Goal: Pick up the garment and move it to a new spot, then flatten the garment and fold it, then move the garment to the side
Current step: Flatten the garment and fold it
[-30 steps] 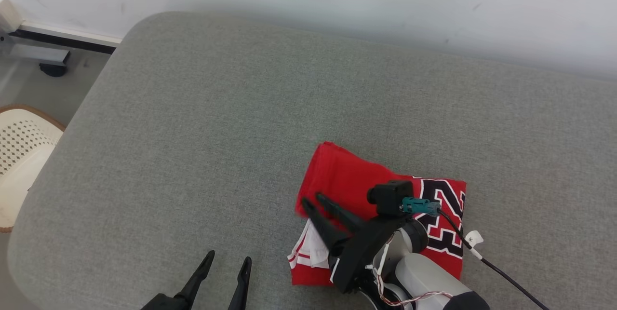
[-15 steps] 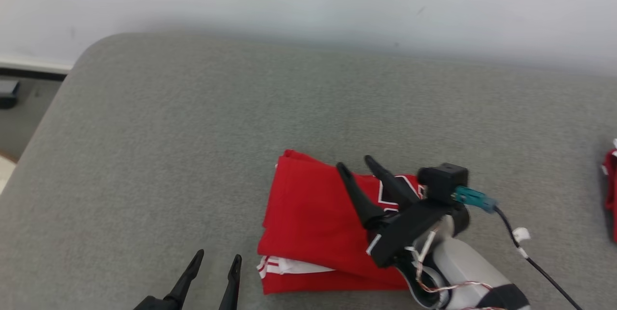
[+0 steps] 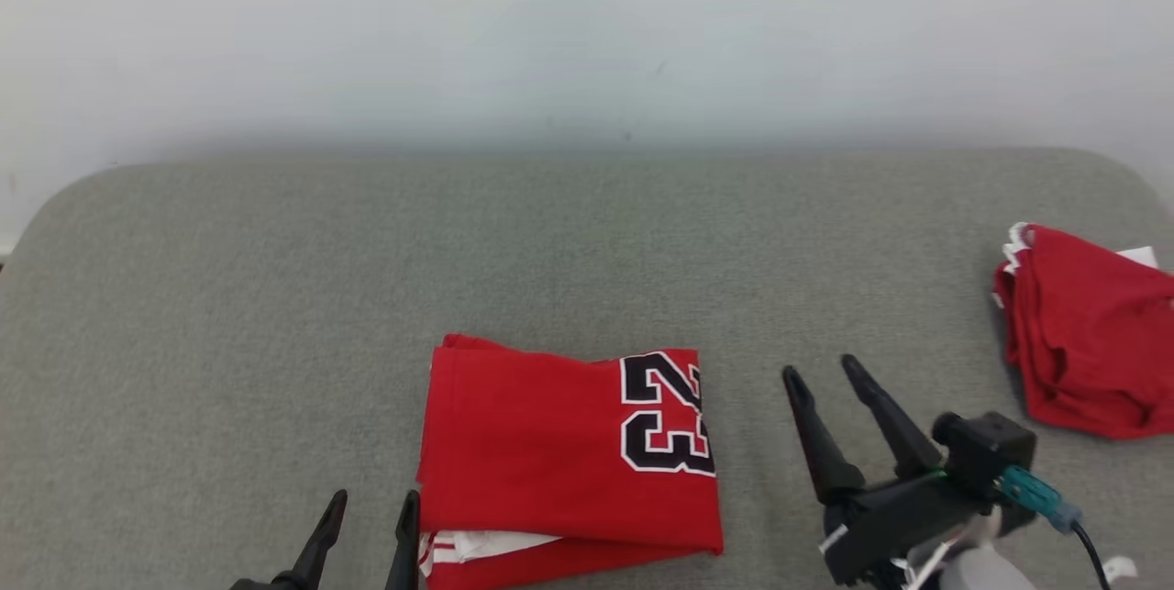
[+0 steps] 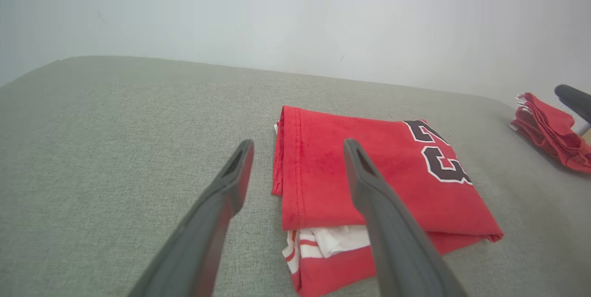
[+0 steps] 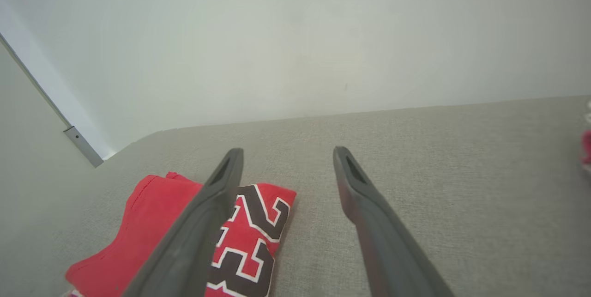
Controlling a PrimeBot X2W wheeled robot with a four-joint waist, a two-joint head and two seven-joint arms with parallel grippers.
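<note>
Jersey [image 3: 550, 452] of red knit with a black, white-edged "23" lies folded into a soft rectangle at the front middle of the grey woven bench [image 3: 275, 296]. Both slim dark hands gape wide and empty: the left hand [image 3: 376, 496] beside its near-left corner, the right hand [image 3: 819, 366] off its right edge. A crumpled red garment [image 3: 1082, 342] lies far right.

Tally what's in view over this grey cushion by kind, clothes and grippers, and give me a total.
Red clothes: 2, the folded jersey and the crumpled garment
Grippers: 2, the left gripper and the right gripper, both open and holding nothing
Total: 4
</note>
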